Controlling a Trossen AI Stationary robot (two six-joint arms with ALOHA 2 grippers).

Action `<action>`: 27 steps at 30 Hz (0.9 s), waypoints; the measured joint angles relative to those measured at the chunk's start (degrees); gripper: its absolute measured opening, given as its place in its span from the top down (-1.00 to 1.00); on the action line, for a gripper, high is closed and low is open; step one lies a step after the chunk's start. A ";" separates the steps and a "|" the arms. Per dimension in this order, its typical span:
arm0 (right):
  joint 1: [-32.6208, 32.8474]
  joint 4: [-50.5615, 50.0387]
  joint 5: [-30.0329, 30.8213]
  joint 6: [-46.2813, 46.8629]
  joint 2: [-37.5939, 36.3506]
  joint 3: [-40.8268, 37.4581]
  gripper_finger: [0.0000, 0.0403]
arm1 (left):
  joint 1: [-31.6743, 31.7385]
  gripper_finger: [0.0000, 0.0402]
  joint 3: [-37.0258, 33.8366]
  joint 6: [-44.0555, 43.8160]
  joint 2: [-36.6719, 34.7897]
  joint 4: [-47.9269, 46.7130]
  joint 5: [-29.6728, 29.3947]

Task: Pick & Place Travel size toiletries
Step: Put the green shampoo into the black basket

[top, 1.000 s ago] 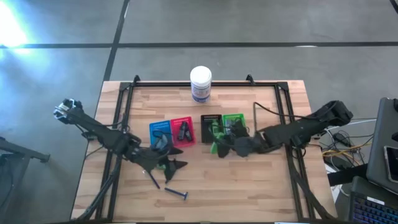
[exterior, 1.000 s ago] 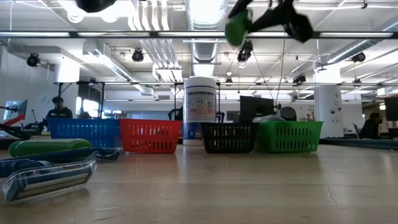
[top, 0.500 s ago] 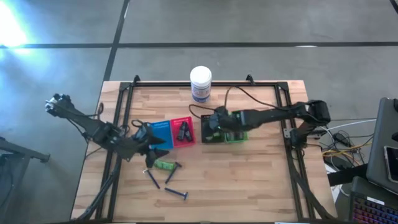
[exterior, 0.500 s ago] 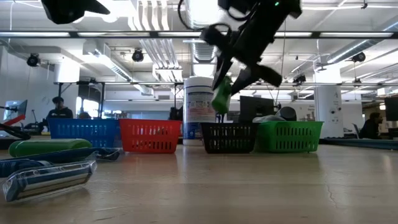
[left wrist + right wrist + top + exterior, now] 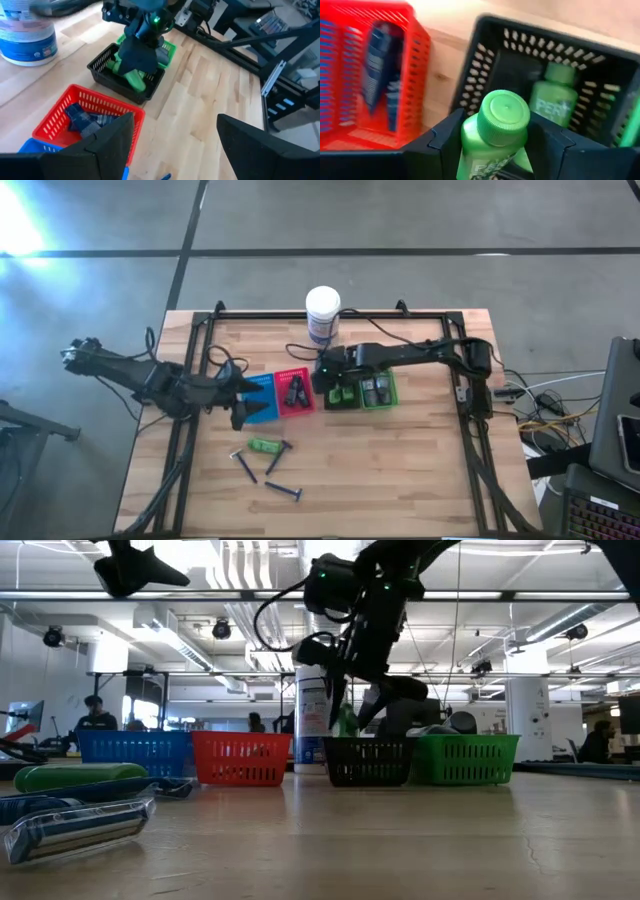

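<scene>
Two arms work over the counter [image 5: 400, 460]; we see the right gripper [image 5: 330, 372] reaching above the black tray [image 5: 339, 393], its jaws pinching a green tube [image 5: 497, 131] by the body, cap pointing up; in the right wrist view another green tube [image 5: 553, 96] already lies inside this black tray; the green tray [image 5: 377, 389] just beside it holds grey mini bottles [image 5: 375, 389], and the red tray [image 5: 295, 391] holds small dark tubes [image 5: 84, 121]; the left gripper [image 5: 243, 398] hangs above the blue tray [image 5: 257, 397] with its jaws spread and holding nothing; near the front of the counter we see one more green tube [image 5: 264, 446] and two razors [image 5: 284, 492] lying loose; the white jar [image 5: 322, 313] stands at the far edge, behind the trays.
</scene>
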 joint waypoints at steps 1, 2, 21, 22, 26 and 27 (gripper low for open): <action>0.05 -2.04 -0.16 -0.01 0.82 1.34 0.11 | 0.82 -0.44 -0.10 0.86 0.00 0.00 0.91; 0.05 -4.17 -0.26 -0.10 1.54 2.59 0.10 | 1.60 -0.44 -0.20 1.55 0.02 -0.04 1.78; 4.12 -13.44 3.29 -5.16 0.07 5.95 -0.32 | 3.36 -0.44 -0.18 -0.63 1.97 -16.27 10.17; 4.50 -13.44 2.78 -5.59 0.18 5.91 -0.32 | 2.85 -0.44 -0.18 -1.07 2.15 -15.99 10.32; 6.65 -16.48 1.98 -6.53 0.18 5.82 -0.31 | 0.71 -0.44 -0.18 -1.71 3.22 -15.40 11.26; 7.13 -16.90 1.85 -6.76 0.18 5.82 -0.30 | 0.25 -0.44 -0.18 -2.01 3.61 -15.42 11.26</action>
